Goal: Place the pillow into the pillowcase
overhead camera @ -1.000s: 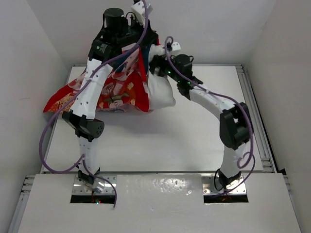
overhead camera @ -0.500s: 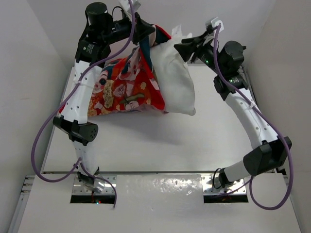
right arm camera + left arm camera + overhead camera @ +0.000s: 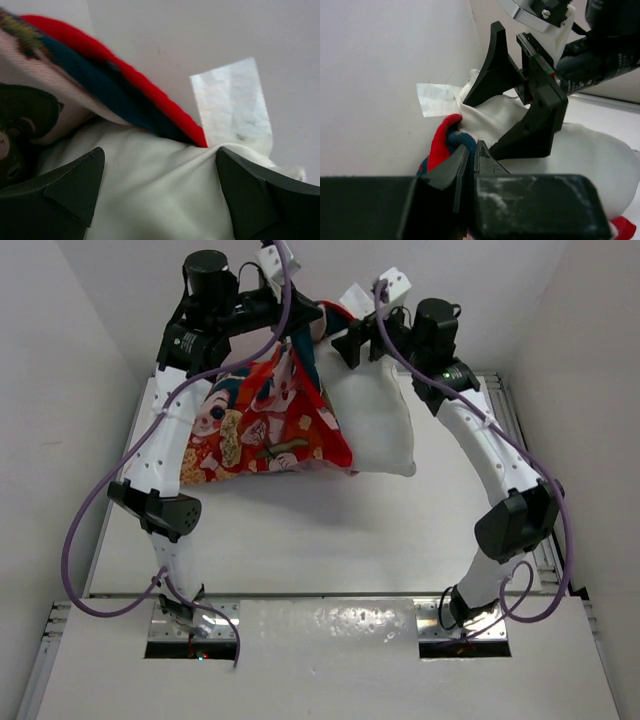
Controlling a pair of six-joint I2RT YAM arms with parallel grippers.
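My left pincer (image 3: 467, 152) was clamped shut on the hem of the red-orange printed fabric pillowcase (image 3: 265, 425). It held the mouth high by the back wall (image 3: 380, 60) so the cloth would hang open. My right pincer (image 3: 159, 157) stood wide apart, astride the top corner of the plump white rectangular stuffed pillow (image 3: 375, 420), squeezing nothing I could see. The pillow hung partly inside the pillowcase with its right end sticking out of the mouth.
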